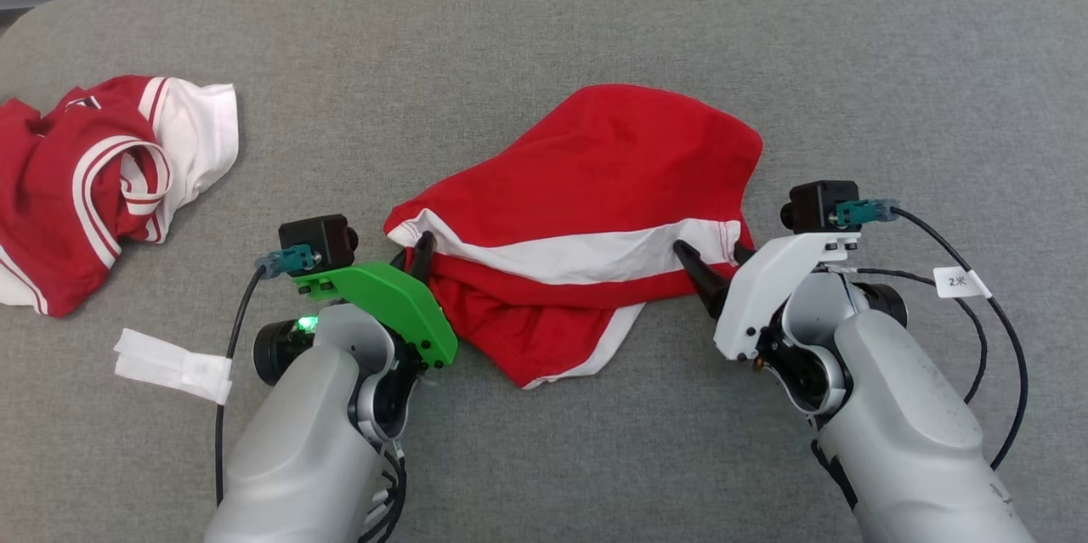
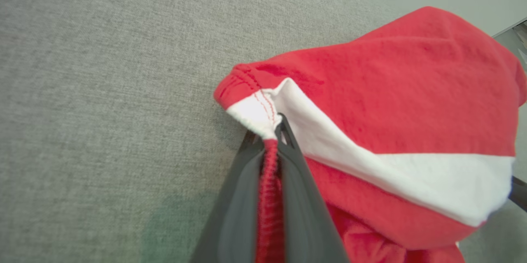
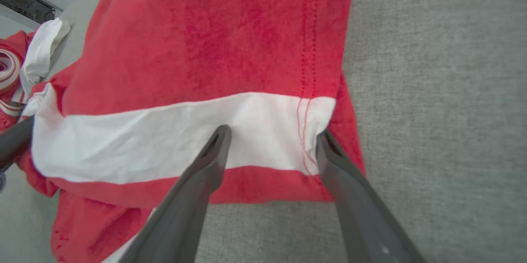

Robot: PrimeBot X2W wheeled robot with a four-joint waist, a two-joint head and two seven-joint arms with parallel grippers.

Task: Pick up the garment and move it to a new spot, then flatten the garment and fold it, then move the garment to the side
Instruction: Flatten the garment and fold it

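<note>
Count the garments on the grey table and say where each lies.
2. The red garment with a white band lies in the middle, one corner held in the left gripper. The crumpled red-and-white striped garment lies at the left edge of the table, partly out of frame.

Bright, even light leaves only faint, soft shadows on the grey surface [image 1: 544, 25] around the left claw [image 2: 276, 125] and right claw [image 3: 273, 131]. Close to the lens each claw's fingers [image 2: 243, 213] blur while the weave beyond their tips stays sharp; a greenish tint, perhaps a reflection, lies just left of the left claw.
</note>
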